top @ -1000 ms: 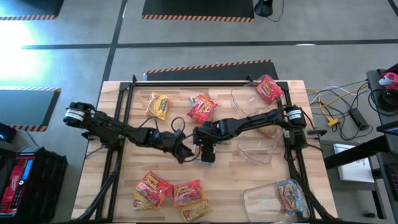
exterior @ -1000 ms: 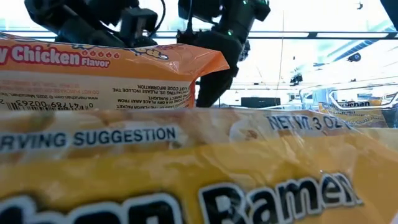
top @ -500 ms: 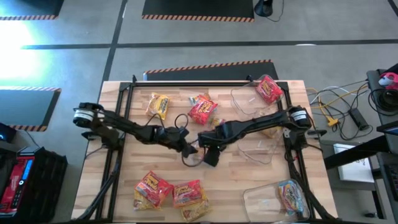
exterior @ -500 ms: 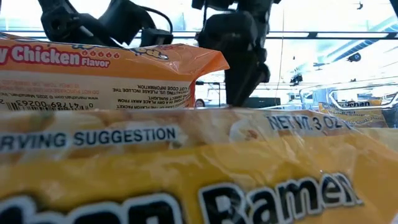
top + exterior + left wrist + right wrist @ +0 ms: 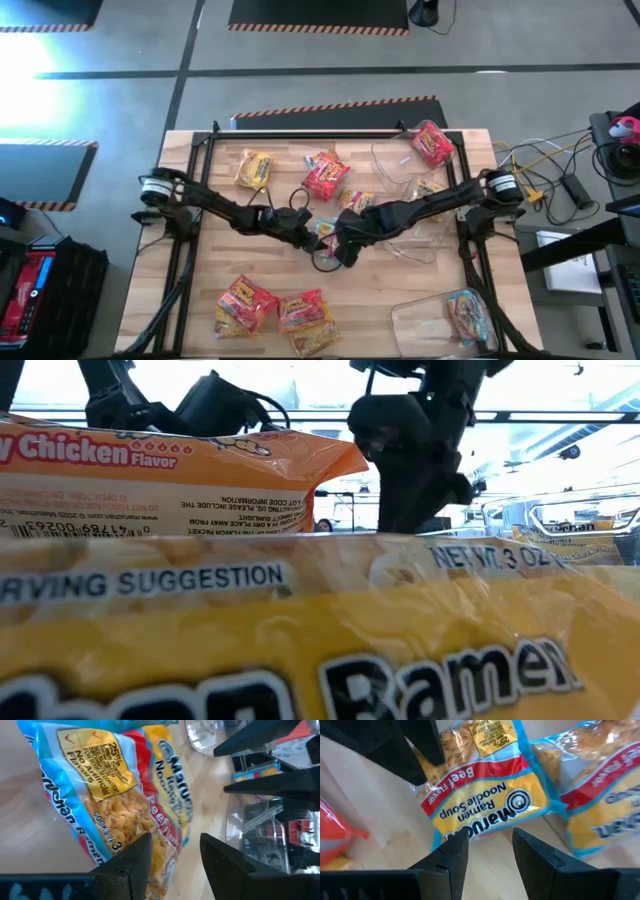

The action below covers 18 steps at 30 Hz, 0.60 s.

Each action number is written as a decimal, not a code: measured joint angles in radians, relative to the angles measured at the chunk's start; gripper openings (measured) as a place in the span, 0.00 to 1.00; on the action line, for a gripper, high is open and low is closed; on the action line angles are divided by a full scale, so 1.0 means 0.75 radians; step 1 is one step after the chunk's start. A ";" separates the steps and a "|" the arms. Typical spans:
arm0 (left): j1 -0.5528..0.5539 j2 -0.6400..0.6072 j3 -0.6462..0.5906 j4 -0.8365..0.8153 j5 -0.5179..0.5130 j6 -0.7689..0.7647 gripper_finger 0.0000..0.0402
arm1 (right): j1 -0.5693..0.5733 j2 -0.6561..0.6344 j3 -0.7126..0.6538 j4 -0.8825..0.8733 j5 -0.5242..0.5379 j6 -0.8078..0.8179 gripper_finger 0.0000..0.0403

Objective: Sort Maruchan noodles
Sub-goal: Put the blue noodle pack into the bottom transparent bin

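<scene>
A light blue and yellow Maruchan packet (image 5: 323, 229) lies flat on the wooden table's middle, label up (image 5: 485, 795). My left gripper (image 5: 174, 840) is low at one end of it, open, and that end (image 5: 162, 855) reaches in between its fingers. My right gripper (image 5: 490, 834) hovers open just short of the opposite edge, with bare table in its gap. A second blue packet (image 5: 600, 795) lies beside the first. In the low view both arms show only as dark shapes (image 5: 410, 460) behind two packets close to the camera. My left gripper has its two fingers (image 5: 127, 865) on either side of the blue packet's end, coming in slanted down from the table's left. The packet lies flat on the table. Whether the fingers touch it, I cannot tell.
Red and yellow packets lie at the far middle (image 5: 325, 175), far left (image 5: 253, 170) and near edge (image 5: 243, 303). Clear tubs stand on the right: one with a red packet (image 5: 433, 142), one beside my right arm (image 5: 415, 235), one with a blue packet (image 5: 465, 312).
My left gripper has sunk and gone toward the table's right edge, up to the blue packet, rolling a little. My right gripper has rolled about its own axis and shifted slightly toward the right edge. Neither gap has changed.
</scene>
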 joint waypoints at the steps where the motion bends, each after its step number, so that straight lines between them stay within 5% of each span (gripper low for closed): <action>1: 0.000 -0.004 0.000 -0.018 0.000 0.000 0.38 | 0.000 -0.012 -0.036 0.065 -0.005 0.035 0.36; 9: 0.001 -0.011 -0.012 -0.083 0.029 0.001 0.38 | 0.012 -0.035 -0.229 0.442 -0.060 0.309 0.36; 18: 0.001 -0.012 -0.014 -0.168 0.043 0.035 0.38 | 0.077 -0.054 -0.244 0.487 -0.050 0.456 0.36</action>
